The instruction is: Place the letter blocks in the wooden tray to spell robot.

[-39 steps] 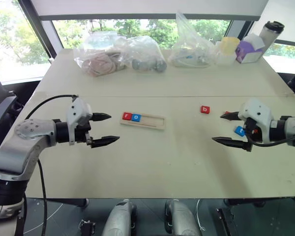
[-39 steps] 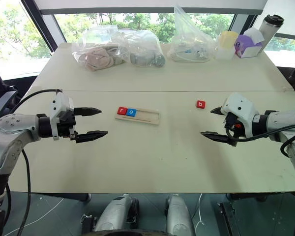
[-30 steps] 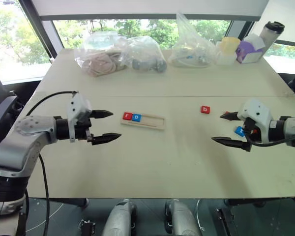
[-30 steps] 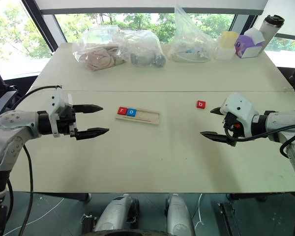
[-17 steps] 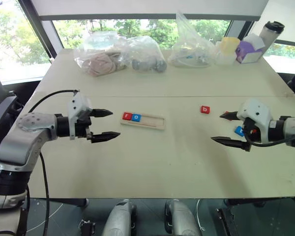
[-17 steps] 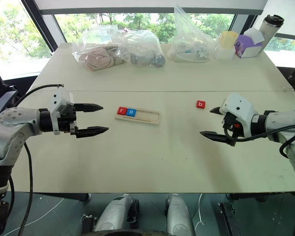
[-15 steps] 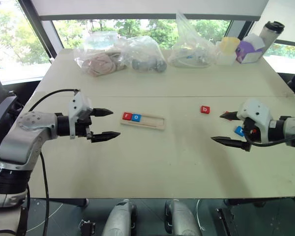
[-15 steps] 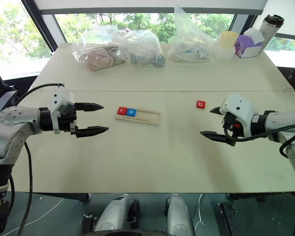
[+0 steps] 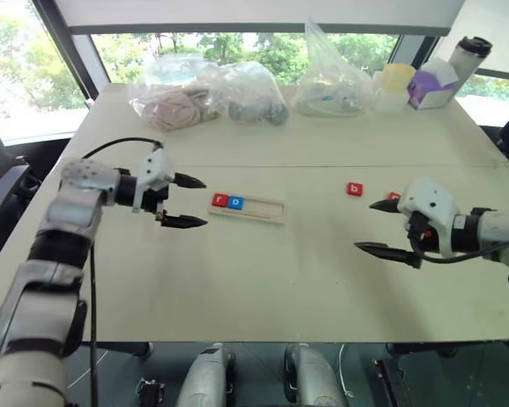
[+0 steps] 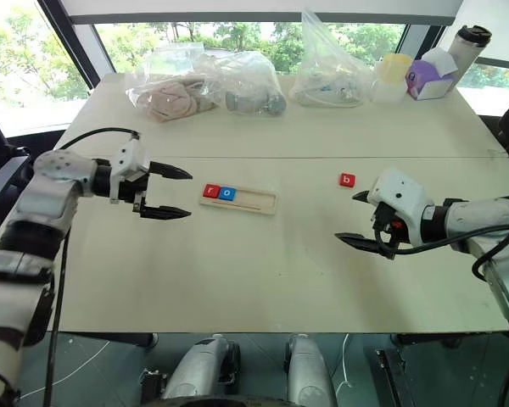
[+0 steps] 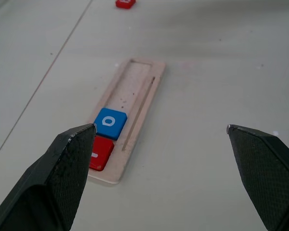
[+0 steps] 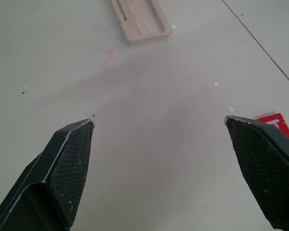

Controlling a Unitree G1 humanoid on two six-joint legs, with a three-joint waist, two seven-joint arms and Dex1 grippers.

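right gripper (image 9: 383, 227): about mid-depth over the table, right side; fingers spread wide, nothing between them.
left gripper (image 9: 189, 202): left side, pointing at the tray's filled end; fingers spread wide, nothing held, just short of the tray.
tray (image 9: 260, 209): one, pale wood, flat on the table about mid-depth, left of centre.
tray contents: two blocks side by side at its left end, red "r" block (image 9: 219, 201) outermost, blue "o" block (image 9: 235, 202) touching it. Remaining length of the groove bare.
loose blocks, count: two visible. Red "b" block (image 9: 355, 189) on the table, well right of the tray. Second red block (image 9: 394, 197) just beside the right gripper's far finger, partly hidden; letter can't be read.
blocks total in view: four, three red and one blue.
far edge, bags: three clear plastic bags (image 9: 205, 91) in a row; contents unclear, the left one holds something pinkish.
far right corner: yellow container (image 9: 394, 79), purple-and-white box (image 9: 427, 86), tall tumbler (image 9: 464, 59) with a dark lid.
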